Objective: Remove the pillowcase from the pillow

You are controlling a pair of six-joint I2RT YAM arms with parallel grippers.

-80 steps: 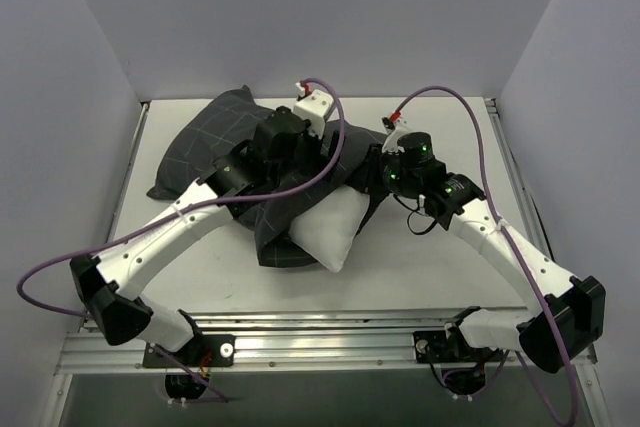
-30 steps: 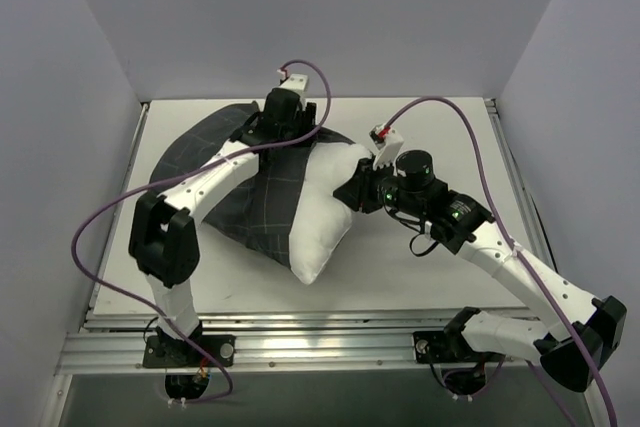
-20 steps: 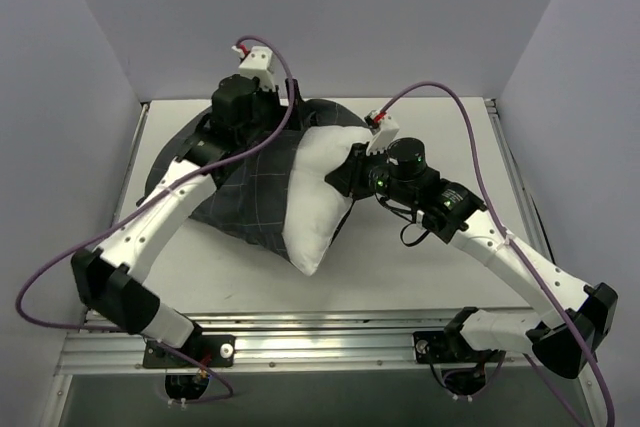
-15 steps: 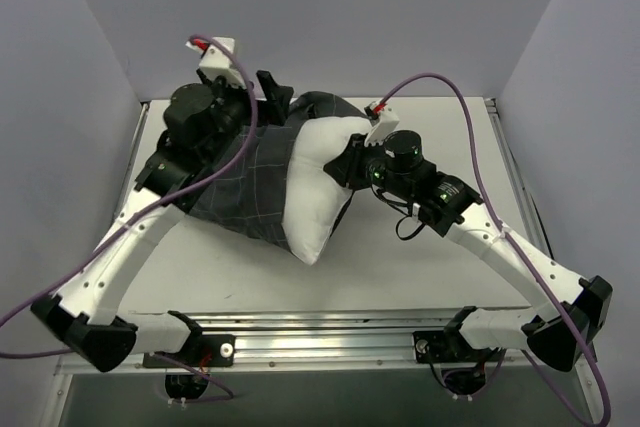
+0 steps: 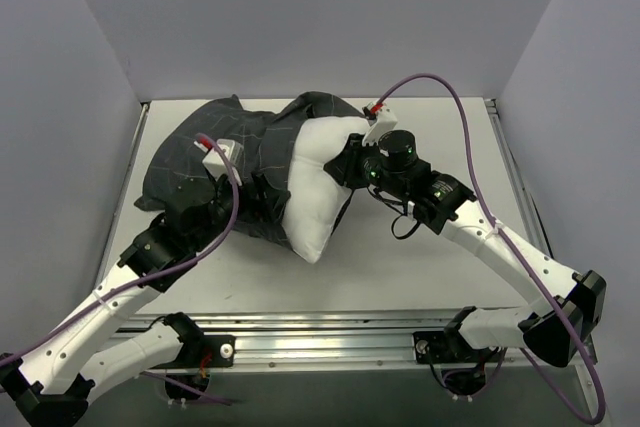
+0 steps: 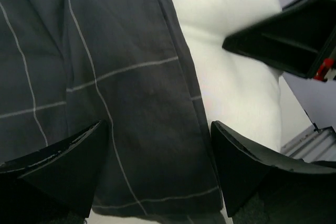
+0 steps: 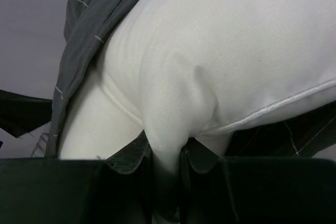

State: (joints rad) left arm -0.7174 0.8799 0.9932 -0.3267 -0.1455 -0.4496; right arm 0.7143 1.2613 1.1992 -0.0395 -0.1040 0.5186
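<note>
Pillowcase (image 5: 205, 147) lies bunched toward ten o'clock on the counter (image 5: 430, 267), covering the far-left part of the pillow (image 5: 315, 192). The pillow's bare white end points to six o'clock near the counter's middle. More white shows than a few seconds ago, when only a corner poked out. My right tool (image 7: 165, 156) stays clamped on a pinch of the pillow at its two o'clock corner, as before. My left tool (image 6: 157, 145) has changed most. A second ago it sat at the far edge, around twelve o'clock. Now it has swung back toward seven o'clock, jaws wide apart, over the pillowcase beside its hem, holding nothing.
</note>
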